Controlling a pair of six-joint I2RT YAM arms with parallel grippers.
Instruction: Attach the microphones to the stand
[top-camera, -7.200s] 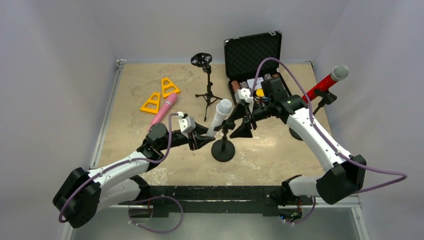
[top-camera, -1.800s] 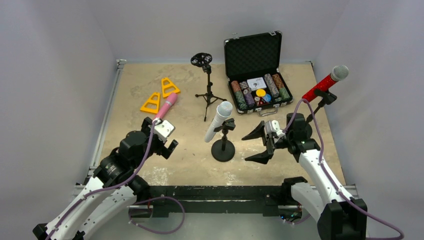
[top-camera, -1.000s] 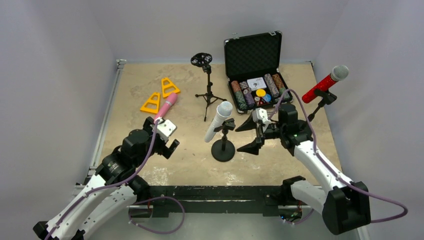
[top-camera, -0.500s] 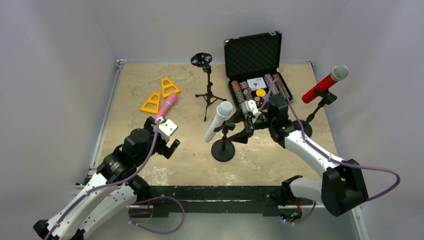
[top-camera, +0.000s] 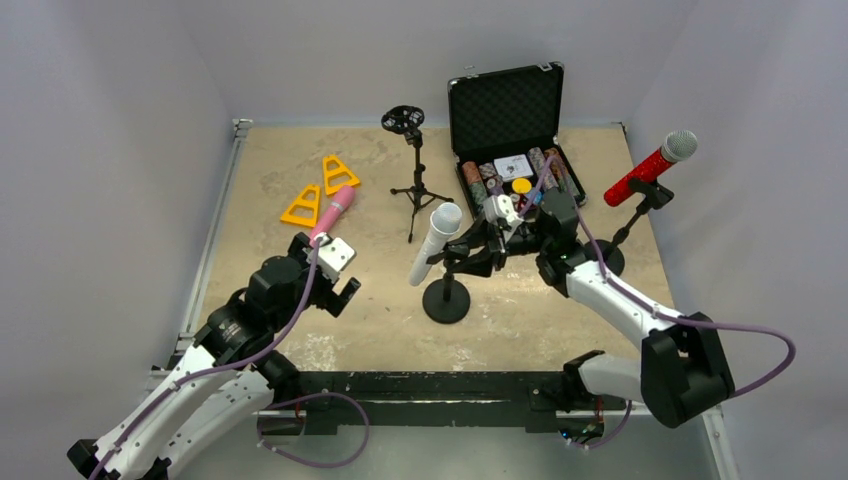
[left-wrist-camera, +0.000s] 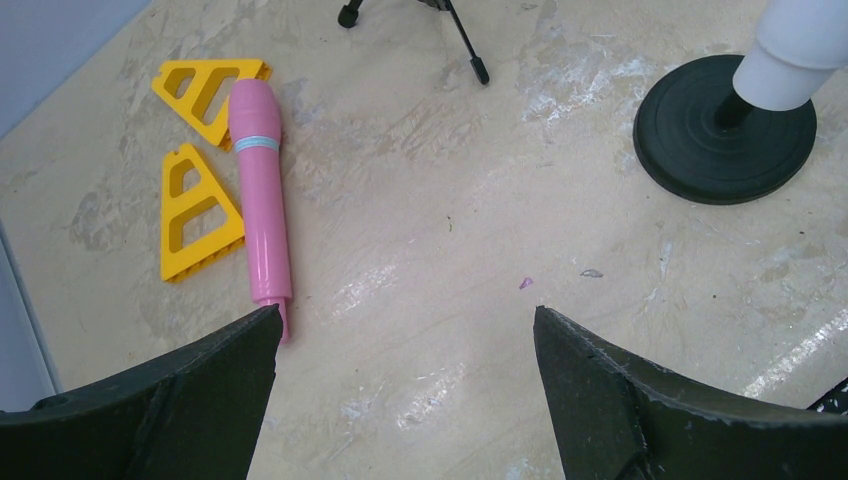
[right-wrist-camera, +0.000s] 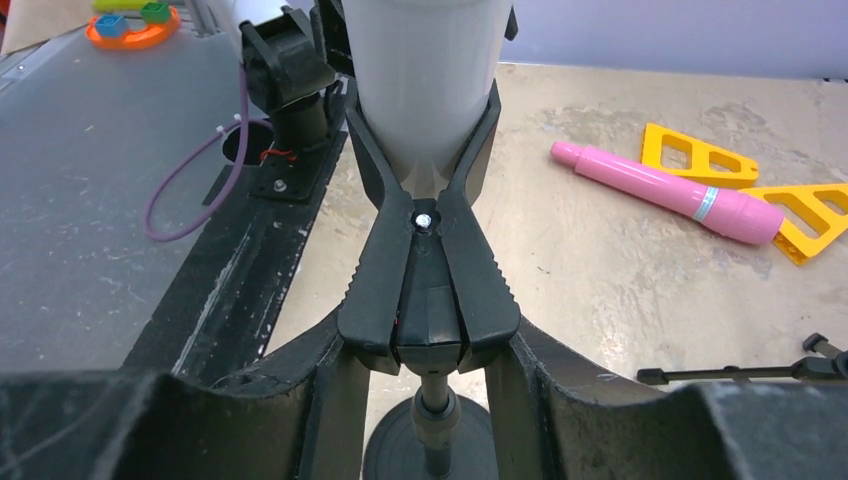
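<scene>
Two cents: right pincer (right-wrist-camera: 428, 345) sits narrow on the clip (right-wrist-camera: 425, 270) handles under the white microphone (right-wrist-camera: 425, 70), left pincer (left-wrist-camera: 405, 315) wide, so I'd squeeze evenly without tipping the stand (top-camera: 446, 300).

No writing, number, brand or sign can be read in any view. The white card (top-camera: 512, 165) lying in the case (top-camera: 505, 100) bears some dark marks, but they are too small to make out.
</scene>
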